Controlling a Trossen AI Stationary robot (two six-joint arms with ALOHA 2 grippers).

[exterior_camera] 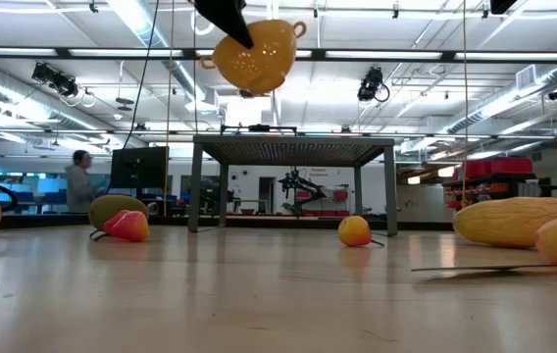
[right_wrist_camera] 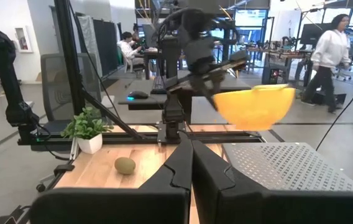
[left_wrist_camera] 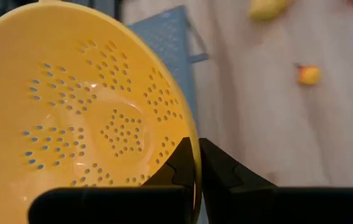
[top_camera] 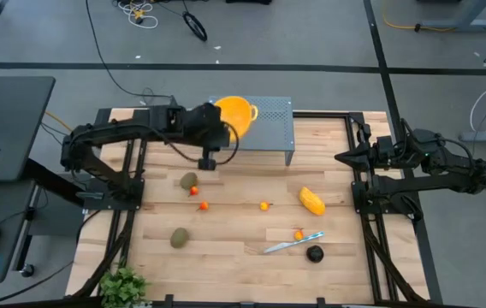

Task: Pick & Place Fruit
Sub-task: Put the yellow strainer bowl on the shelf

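Observation:
My left gripper [left_wrist_camera: 196, 150] is shut on the yellow perforated bowl [top_camera: 236, 113], which hangs in the air over the left end of a grey perforated stand [top_camera: 273, 120]. The fruit lies on the wooden table: two olive-brown ovals [top_camera: 189, 180] [top_camera: 179, 238], a yellow-orange oblong [top_camera: 312, 201], a dark round one [top_camera: 314, 253], and tiny orange-red ones [top_camera: 204, 205] [top_camera: 264, 205] [top_camera: 298, 233]. My right gripper [right_wrist_camera: 192, 152] is shut on nothing and waits at the table's right edge [top_camera: 341, 158]. My left gripper pinches the bowl's rim [left_wrist_camera: 190, 127], one finger [left_wrist_camera: 178, 163] inside the bowl and the other outside. The fingers slant down at it from the table's left side. The bowl [exterior_camera: 257, 57] is lifted clear of the stand, slightly tilted, with its opening upward.
A silver knife with a pale blue handle [top_camera: 293, 244] lies near the dark fruit. A small potted plant [top_camera: 123, 287] stands at the near left corner. The black frame rails run along both table sides. People move in the room beyond.

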